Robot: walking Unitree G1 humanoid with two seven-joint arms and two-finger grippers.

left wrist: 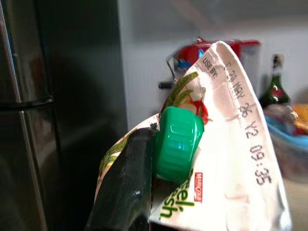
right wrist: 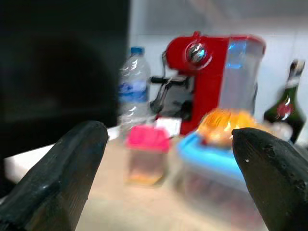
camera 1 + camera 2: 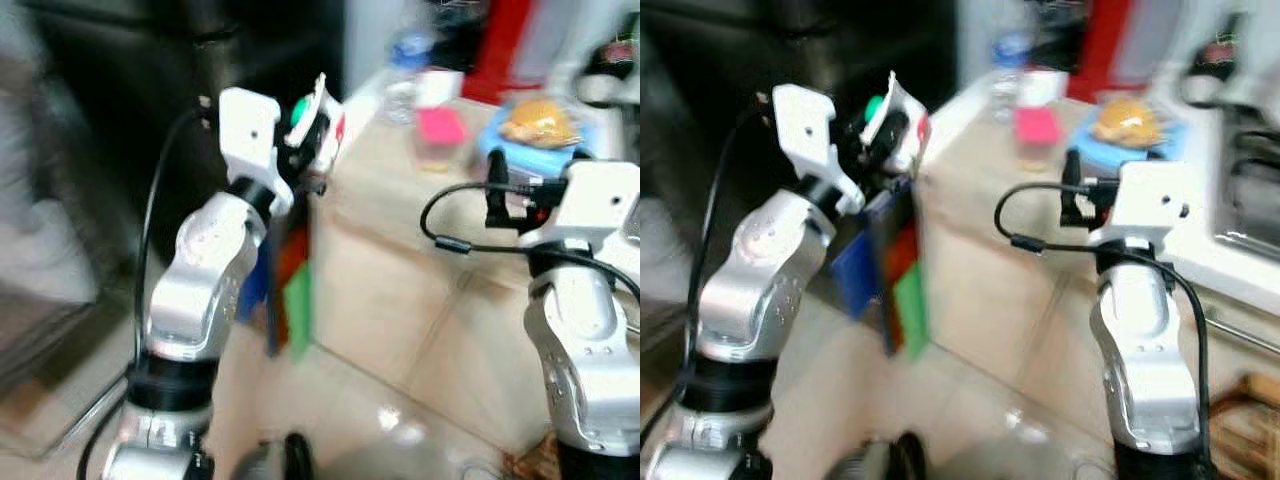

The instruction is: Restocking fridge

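Observation:
My left gripper (image 3: 312, 122) is raised beside the corner of the counter (image 3: 380, 190) and is shut on a white carton with a green screw cap (image 1: 179, 143) and a printed date on its folded top. The carton (image 3: 318, 120) hangs in front of the dark fridge (image 3: 120, 110). In the left wrist view one black finger (image 1: 126, 187) presses against the carton below the cap. My right gripper (image 2: 168, 168) is held open in front of the counter, with nothing between its fingers (image 2: 67, 168).
On the counter stand a water bottle (image 2: 132, 86), a pink-lidded tub (image 2: 147, 154), a blue-lidded box with a bun (image 3: 535, 130), a red coffee machine (image 2: 211, 72) and a dark bottle (image 2: 284, 108). Coloured boards (image 3: 290, 290) hang by the counter's side. Tiled floor (image 3: 350, 420) lies below.

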